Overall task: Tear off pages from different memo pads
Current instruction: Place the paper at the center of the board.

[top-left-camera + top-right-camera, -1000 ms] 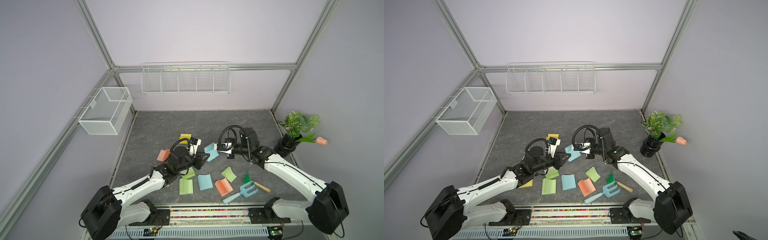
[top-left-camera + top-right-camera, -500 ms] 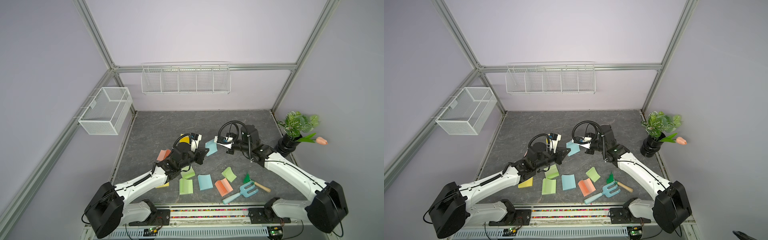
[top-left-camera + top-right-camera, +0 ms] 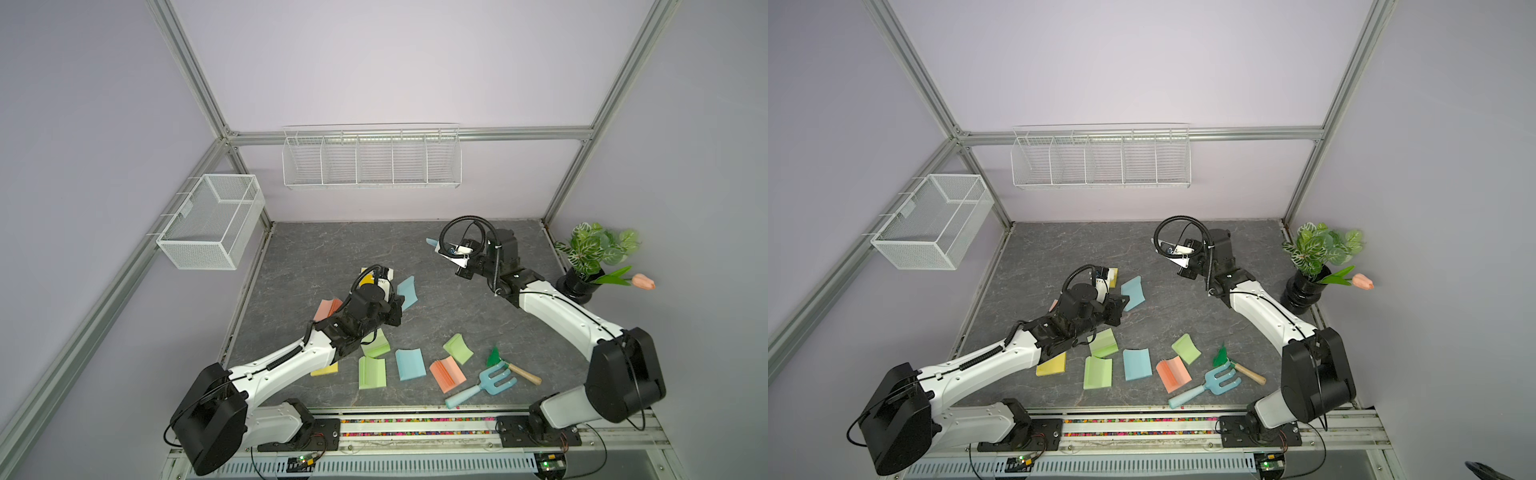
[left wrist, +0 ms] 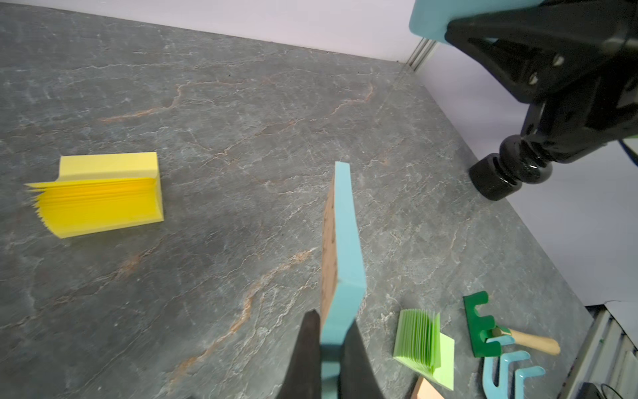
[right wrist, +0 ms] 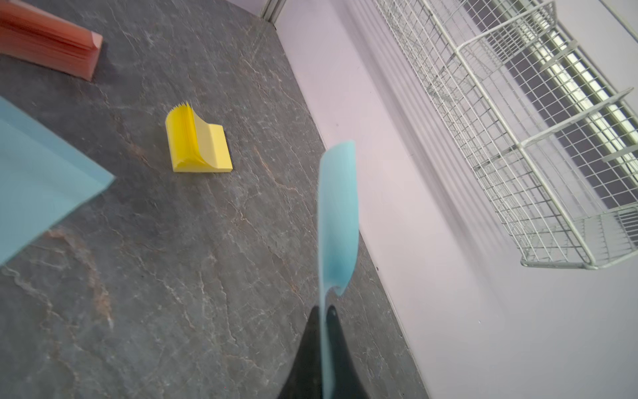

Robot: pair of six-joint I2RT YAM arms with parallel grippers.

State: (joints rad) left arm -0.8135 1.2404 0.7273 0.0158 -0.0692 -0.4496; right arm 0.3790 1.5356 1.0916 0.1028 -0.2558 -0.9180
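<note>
Moved: right gripper (image 5: 322, 324) has lifted away from the left gripper (image 4: 331, 324) toward the back wall, taking a light blue page (image 5: 336, 214) with it.
Light blue page: thin and curled, pinched by one edge in the right gripper, clear of the tabletop (image 5: 155, 276).
Light blue memo pad (image 4: 345, 241): clamped on edge in the left gripper, standing out past its fingertips, with brown backing on one face; well apart from the right gripper.
Yellow memo pad (image 4: 103, 200): on the tabletop ahead of the left gripper, off to one side, sheets fanned.
Green memo pad (image 4: 423, 345): at the left gripper's other side, near the blue toy garden fork (image 4: 507, 369).
</note>
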